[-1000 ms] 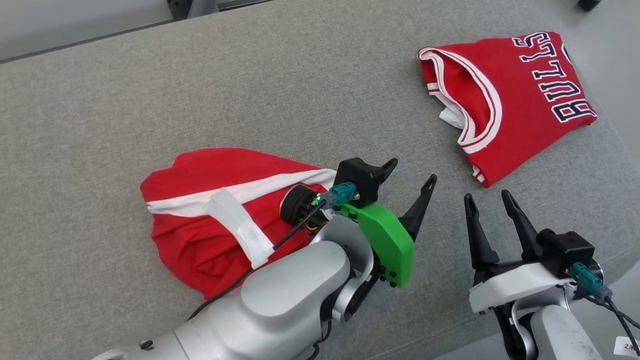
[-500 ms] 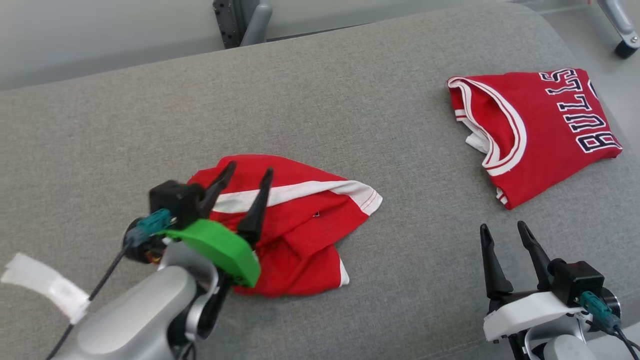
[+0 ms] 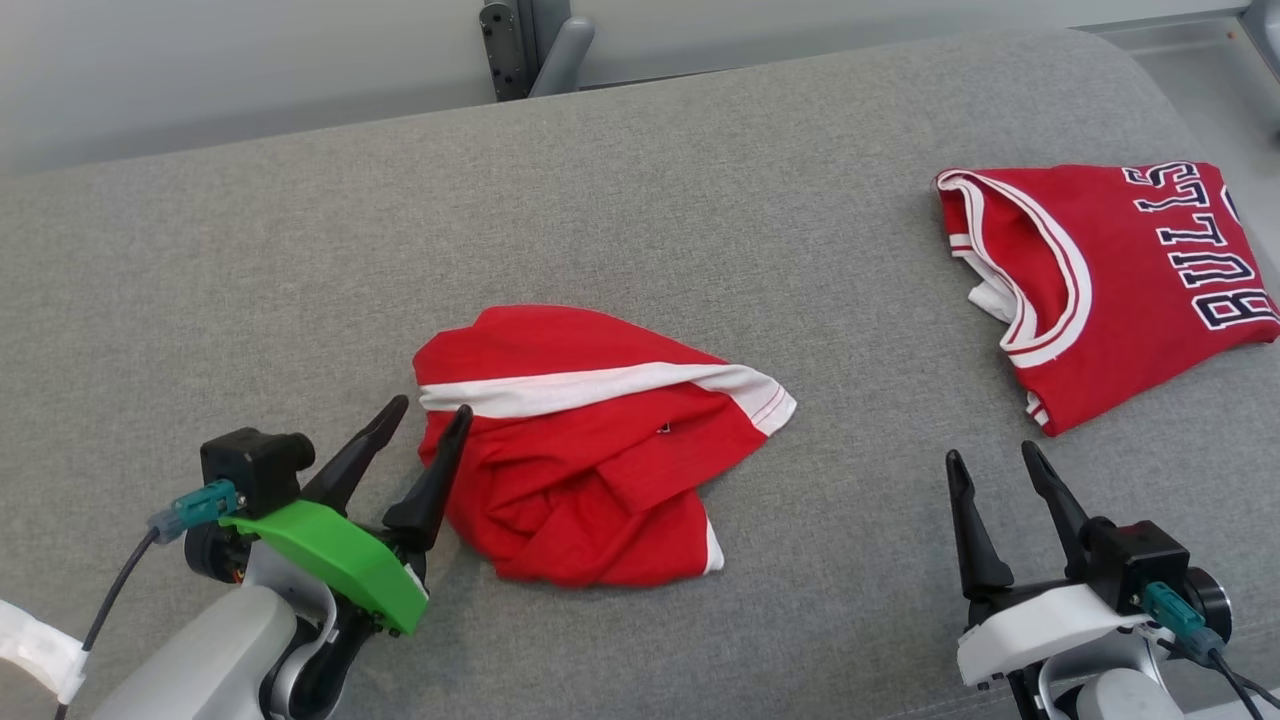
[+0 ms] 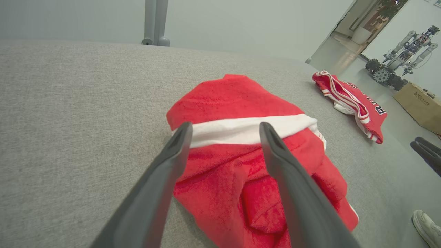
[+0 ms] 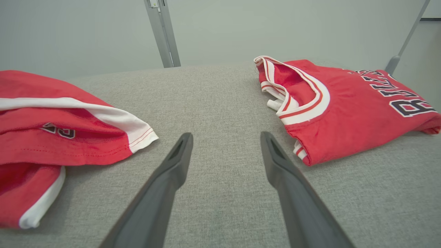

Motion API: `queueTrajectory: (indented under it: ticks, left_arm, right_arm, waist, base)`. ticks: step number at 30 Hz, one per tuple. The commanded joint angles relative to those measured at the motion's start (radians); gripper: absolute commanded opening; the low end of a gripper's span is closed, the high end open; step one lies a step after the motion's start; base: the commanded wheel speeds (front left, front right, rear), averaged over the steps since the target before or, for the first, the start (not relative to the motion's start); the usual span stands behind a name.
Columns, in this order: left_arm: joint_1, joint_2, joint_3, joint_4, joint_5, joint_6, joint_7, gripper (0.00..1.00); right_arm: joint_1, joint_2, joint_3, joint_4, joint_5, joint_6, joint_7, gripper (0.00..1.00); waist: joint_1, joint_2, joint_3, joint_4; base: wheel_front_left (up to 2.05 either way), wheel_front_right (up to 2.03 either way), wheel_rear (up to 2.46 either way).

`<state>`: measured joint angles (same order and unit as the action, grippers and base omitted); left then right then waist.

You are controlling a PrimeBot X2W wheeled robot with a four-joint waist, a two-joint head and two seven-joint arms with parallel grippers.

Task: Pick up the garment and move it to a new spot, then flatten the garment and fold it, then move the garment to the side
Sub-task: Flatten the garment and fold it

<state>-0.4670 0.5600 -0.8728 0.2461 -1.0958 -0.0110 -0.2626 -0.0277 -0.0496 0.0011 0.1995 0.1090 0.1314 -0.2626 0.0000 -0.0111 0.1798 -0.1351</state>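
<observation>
- Left gripper (image 3: 431, 407), at 8 o'clock in the head view, stands open and empty at the 9 o'clock edge of the garment (image 3: 590, 470), which lies crumpled on the grey cushion (image 3: 700, 200).
- Left wrist view adds a shoe (image 4: 425, 224) at 4 o'clock and a box (image 4: 418, 106) at 3.
- Right gripper (image 3: 991, 453), at 4 o'clock, gapes empty; the frame edge cuts the folded jersey (image 3: 1100, 290) at 3 o'clock.

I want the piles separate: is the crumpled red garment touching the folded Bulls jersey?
Apart. Head view shows bare grey cushion between the crumpled red garment and the folded Bulls jersey.
</observation>
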Motion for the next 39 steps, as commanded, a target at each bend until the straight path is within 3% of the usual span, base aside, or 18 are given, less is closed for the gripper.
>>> queueTrajectory:
  ticks: [1, 4, 13, 25, 26, 30, 39]
  left_arm:
    - [-0.011, -0.022, 0.013, 0.058, 0.035, -0.029, -0.002, 1.00]
    - [-0.037, -0.063, 0.022, 0.149, 0.077, -0.065, -0.002, 1.00]
    - [-0.070, -0.103, 0.058, 0.290, 0.112, -0.114, -0.002, 1.00]
    - [-0.110, -0.084, -0.031, 0.247, 0.061, -0.121, -0.002, 1.00]
    - [-0.114, -0.081, -0.039, 0.238, 0.058, -0.121, -0.002, 0.88]
    - [-0.128, -0.067, -0.081, 0.208, 0.040, -0.121, -0.002, 0.03]
    - [-0.155, -0.026, -0.087, 0.181, 0.022, -0.121, -0.001, 0.00]
  right_arm:
    - [-0.011, -0.003, 0.005, 0.001, -0.008, -0.002, -0.003, 1.00]
    - [-0.013, -0.003, 0.012, 0.000, -0.010, -0.002, -0.003, 1.00]
    - [0.003, -0.003, 0.016, -0.002, -0.005, -0.002, -0.003, 1.00]
    - [-0.013, -0.002, 0.025, 0.008, 0.017, -0.002, -0.003, 1.00]
    - [-0.013, -0.003, 0.025, 0.008, 0.017, -0.002, -0.003, 1.00]
    - [-0.015, -0.003, 0.025, 0.009, 0.018, -0.002, -0.003, 1.00]
    - [-0.005, -0.003, 0.022, 0.010, 0.026, -0.002, -0.003, 1.00]
  waist:
    - [0.0000, 0.0111, 0.003, -0.004]
    - [0.0000, 0.0111, 0.008, -0.013]
    - [0.0000, 0.0111, 0.026, -0.036]
    - [0.0000, 0.0111, 0.037, -0.036]
    - [0.0000, 0.0111, 0.037, -0.035]
    - [0.0000, 0.0111, 0.036, -0.034]
    - [0.0000, 0.0111, 0.031, -0.034]
  base:
    - [0.00, 0.00, 0.00]
    - [0.00, 0.00, 0.00]
    - [0.00, 0.00, 0.00]
    - [0.00, 0.00, 0.00]
    - [0.00, 0.00, 0.00]
    - [0.00, 0.00, 0.00]
    - [0.00, 0.00, 0.00]
